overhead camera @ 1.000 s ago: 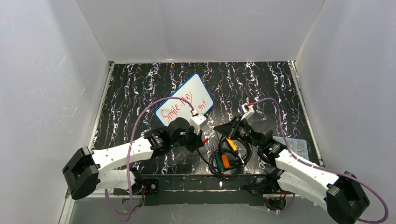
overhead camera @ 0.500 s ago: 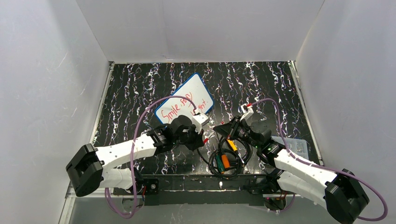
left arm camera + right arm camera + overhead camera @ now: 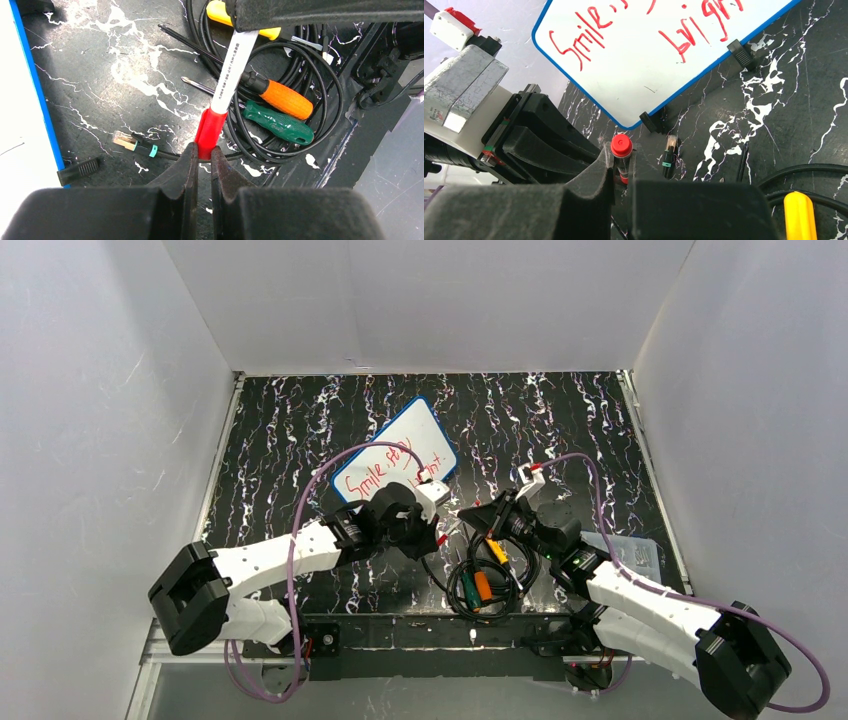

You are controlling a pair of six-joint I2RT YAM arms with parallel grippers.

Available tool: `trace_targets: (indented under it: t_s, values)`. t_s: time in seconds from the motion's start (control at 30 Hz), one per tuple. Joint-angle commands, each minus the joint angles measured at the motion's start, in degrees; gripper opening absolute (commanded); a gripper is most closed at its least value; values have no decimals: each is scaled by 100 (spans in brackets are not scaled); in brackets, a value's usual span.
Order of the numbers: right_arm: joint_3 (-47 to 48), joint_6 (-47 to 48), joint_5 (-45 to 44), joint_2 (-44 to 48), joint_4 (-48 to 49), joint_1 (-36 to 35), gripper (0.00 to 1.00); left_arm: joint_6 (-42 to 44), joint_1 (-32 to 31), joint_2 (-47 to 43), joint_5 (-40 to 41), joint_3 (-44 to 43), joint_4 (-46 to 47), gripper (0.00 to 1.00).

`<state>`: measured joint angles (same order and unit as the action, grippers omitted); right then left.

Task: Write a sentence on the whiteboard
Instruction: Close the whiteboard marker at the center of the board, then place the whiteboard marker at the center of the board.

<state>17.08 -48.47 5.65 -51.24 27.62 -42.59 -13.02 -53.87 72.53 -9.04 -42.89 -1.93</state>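
Marbled table (image 3: pixel 600 420); left gripper (image 3: pixel 202 156) and right gripper (image 3: pixel 622 167) low, tip-to-tip on marker (image 3: pixel 232 65)

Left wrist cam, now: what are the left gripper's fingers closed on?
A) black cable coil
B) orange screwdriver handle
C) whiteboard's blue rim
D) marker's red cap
D: the left gripper is shut on the red cap of the marker, whose white body runs up and away from the fingers.
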Motion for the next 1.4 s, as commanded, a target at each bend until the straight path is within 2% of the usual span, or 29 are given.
trace_targets:
  t_s: [0.0, 0.17, 0.33, 0.47, 0.57, 0.67, 0.73, 0.83, 0.9, 1.03, 1.13, 1.37]
  values:
    - [-199, -198, 1180, -199, -608, -476, 1, -59, 77, -171, -1, -854, 2079, 0]
    - [-119, -238, 984, -130, -699, -522, 1, -89, 106, -117, -82, -892, 2145, 0]
    - [428, -81, -272, 634, -1810, -522, 1, -131, 205, -414, -283, -456, 2027, 0]
    - [1036, -20, -1757, 1310, -2822, -522, 1, -74, 362, -955, -355, -130, 1411, 15]
    - [1393, 134, -2603, 1449, -3250, -522, 1, -19, 504, -1344, -314, -40, 717, 38]
    - [1777, 444, -3169, 1175, -3586, -514, 1, 137, 602, -1622, -256, -207, -188, 66]
    - [2068, 721, -3272, 852, -3655, -507, 1, 184, 681, -1731, -242, -396, -711, 77]
    - [2397, 1098, -3108, 228, -3521, -450, 1, 193, 943, -1765, -271, -883, -1444, 89]
    - [2596, 1310, -2764, -245, -3322, -254, 1, 198, 1149, -1747, -270, -1266, -1865, 92]
    - [2822, 1303, -1245, -1204, -2731, 551, 1, 96, 1645, -1646, 25, -2012, -2535, 97]
    - [2846, 1127, -194, -1851, -2179, 1000, 1, -70, 2112, -1619, 228, -2311, -2683, 98]
    - [3020, 1065, 501, -3141, -1771, 1447, 1, -257, 3704, -1639, 87, -2397, -2653, 99]
